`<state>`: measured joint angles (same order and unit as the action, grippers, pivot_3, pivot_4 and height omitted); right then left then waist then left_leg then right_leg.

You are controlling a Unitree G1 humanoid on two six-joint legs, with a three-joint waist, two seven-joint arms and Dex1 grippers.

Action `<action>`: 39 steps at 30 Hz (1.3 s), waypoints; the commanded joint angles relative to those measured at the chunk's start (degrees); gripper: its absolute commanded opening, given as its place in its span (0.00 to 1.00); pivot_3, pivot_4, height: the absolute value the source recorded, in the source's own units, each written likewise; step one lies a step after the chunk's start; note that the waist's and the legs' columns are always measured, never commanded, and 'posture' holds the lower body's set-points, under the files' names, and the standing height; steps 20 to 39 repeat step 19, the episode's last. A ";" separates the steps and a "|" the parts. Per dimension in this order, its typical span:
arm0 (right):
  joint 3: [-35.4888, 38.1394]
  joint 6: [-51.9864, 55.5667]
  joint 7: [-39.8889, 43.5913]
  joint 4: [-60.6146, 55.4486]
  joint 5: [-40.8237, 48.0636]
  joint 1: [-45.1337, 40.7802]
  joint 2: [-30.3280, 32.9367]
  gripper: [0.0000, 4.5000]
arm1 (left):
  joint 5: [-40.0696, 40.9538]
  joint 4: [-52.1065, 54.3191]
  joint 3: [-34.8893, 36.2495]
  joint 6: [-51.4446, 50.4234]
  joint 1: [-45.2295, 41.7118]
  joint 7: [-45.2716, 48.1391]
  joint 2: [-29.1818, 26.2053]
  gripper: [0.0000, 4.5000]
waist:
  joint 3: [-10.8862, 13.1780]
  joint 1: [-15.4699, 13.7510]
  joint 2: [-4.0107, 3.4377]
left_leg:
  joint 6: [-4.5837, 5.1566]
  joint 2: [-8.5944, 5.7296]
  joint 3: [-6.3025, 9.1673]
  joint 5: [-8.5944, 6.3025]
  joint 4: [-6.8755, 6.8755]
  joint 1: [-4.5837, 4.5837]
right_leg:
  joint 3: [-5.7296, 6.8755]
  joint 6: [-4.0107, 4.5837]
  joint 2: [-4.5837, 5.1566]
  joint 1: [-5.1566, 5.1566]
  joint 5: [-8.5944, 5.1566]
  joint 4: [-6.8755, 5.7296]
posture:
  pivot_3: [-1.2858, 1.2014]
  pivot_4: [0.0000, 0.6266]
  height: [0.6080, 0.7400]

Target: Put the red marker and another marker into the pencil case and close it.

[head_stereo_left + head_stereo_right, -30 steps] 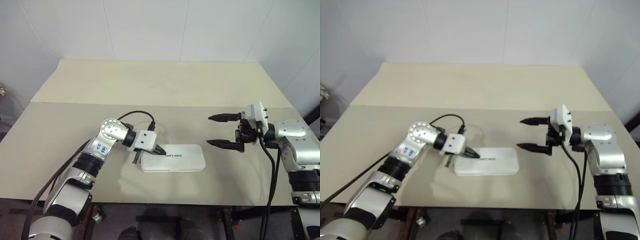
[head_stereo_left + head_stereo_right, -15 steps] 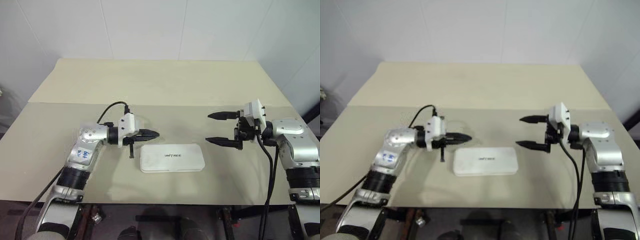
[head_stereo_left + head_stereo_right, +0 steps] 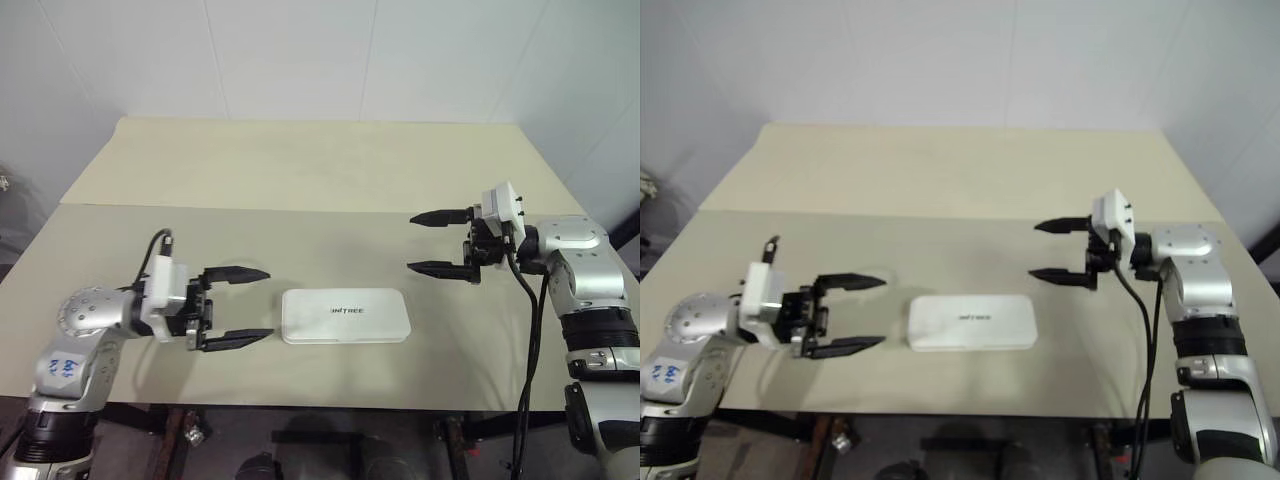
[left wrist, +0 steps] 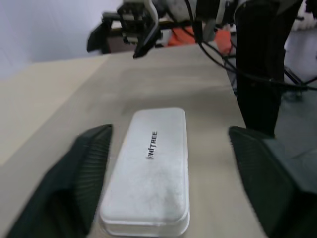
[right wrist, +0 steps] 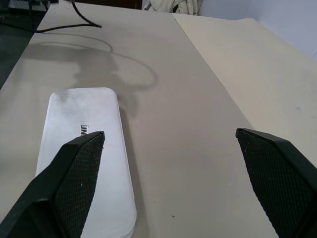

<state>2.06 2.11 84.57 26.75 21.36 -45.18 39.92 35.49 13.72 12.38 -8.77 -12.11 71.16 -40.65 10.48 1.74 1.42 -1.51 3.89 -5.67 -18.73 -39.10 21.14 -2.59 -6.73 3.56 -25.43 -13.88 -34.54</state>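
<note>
The white pencil case (image 3: 345, 315) lies closed and flat near the table's front edge, its dark lettering facing up. The red marker and the other marker are hidden. My left gripper (image 3: 268, 303) hangs level just left of the case's left end, pointing at it, open and empty, a short gap away. In the left wrist view the case (image 4: 148, 163) lies straight ahead between the two spread fingers. My right gripper (image 3: 411, 242) is open and empty, held above the table to the right of the case and a little farther back, pointing left.
The tan table (image 3: 300, 170) is two boards joined by a seam across the middle. Its front edge runs just below the case. White walls close off the back and both sides.
My left gripper has pulled back to the left off the case's left end, and its fingers have gone from shut to open. The case stays closed and still. The right gripper has barely moved.
</note>
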 commanded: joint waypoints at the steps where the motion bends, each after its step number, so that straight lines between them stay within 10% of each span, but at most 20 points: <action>1: 0.26 -1.80 1.77 2.40 -0.51 -2.26 0.51 1.00 | 3.67 3.93 4.32 -0.16 3.55 0.14 -0.90 1.00 | 0.00 0.08 0.00 | 0.00 0.00 0.00 -0.01 0.01 0.02 | 0.00 0.00 0.00 -0.01 0.00 0.02 | 0.52 0.24 1.00; 19: -0.55 -2.70 1.48 6.92 -1.70 -5.04 -2.88 1.00 | 6.66 8.69 18.71 -1.00 15.77 -4.10 -4.06 1.00 | 0.02 1.40 -0.03 | 0.01 0.04 -0.02 -0.06 0.11 0.06 | 0.06 0.08 0.03 -0.02 -0.05 0.02 | 0.52 0.24 1.00; 39: -0.55 -2.70 1.48 6.92 -1.70 -5.04 -2.88 1.00 | 6.66 8.69 18.71 -1.00 15.77 -4.10 -4.06 1.00 | 0.02 1.40 -0.03 | 0.01 0.04 -0.02 -0.06 0.11 0.06 | 0.06 0.08 0.03 -0.02 -0.05 0.02 | 0.52 0.24 1.00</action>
